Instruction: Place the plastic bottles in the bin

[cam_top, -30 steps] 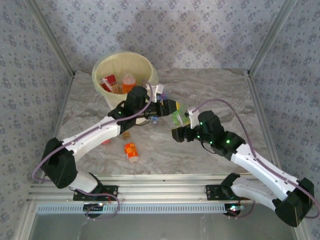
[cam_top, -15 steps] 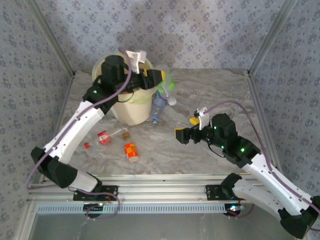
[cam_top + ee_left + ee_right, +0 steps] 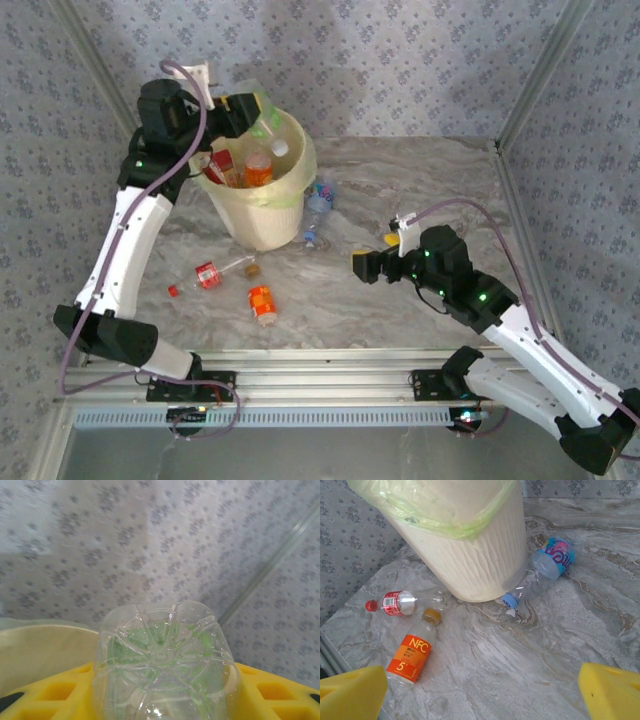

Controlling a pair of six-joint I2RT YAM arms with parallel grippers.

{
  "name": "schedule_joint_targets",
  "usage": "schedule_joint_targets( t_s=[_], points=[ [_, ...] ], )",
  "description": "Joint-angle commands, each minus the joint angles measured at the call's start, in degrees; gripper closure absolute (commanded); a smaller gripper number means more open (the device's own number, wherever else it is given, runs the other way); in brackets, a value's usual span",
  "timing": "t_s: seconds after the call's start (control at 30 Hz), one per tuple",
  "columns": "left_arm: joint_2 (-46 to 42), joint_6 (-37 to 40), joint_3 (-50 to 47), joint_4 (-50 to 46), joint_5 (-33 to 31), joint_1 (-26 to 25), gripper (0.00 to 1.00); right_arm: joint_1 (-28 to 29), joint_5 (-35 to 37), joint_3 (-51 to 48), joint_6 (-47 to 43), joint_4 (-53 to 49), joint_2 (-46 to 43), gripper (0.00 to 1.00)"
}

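The orange-labelled bottle [image 3: 410, 656] lying on the bench [image 3: 530, 675] reads "NFC" in white capitals, with a white "5" lower down the same label. The blue-labelled bottle [image 3: 551, 555] beside the bin [image 3: 480, 565] carries pink lettering that curves too far round to read. The print on the red-labelled bottle [image 3: 399, 602] is too fine to make out.

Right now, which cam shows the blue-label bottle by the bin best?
Right wrist: the blue-label bottle lies large and sharp at the foot of the bin, cap and label clear. Top external shows the bottle small, right of the bin. Left wrist faces the base of the gripped green-tinted bottle.
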Motion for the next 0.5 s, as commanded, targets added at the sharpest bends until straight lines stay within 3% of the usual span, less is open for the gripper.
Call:
schedule_joint_targets(
  t_s=[0.0, 0.23, 0.47],
  points=[
    [1.66, -1.55, 2.33, 4.13, -0.37, 3.17, 0.45, -0.18, 2.01, 2.10, 1.62, -0.76, 0.32, 0.00],
    [6.18, -3.08, 0.79, 6.46, -0.77, 7.27, 0.45, -0.19, 11.07, 3.38, 7.74, -3.19, 3.54, 0.02],
    [8.55, -5.17, -5.44, 12.64, -0.63, 8.28, 0.43, -0.25, 9.89, 3.50, 12.14, 0.49, 9.51, 0.04]
  ],
)
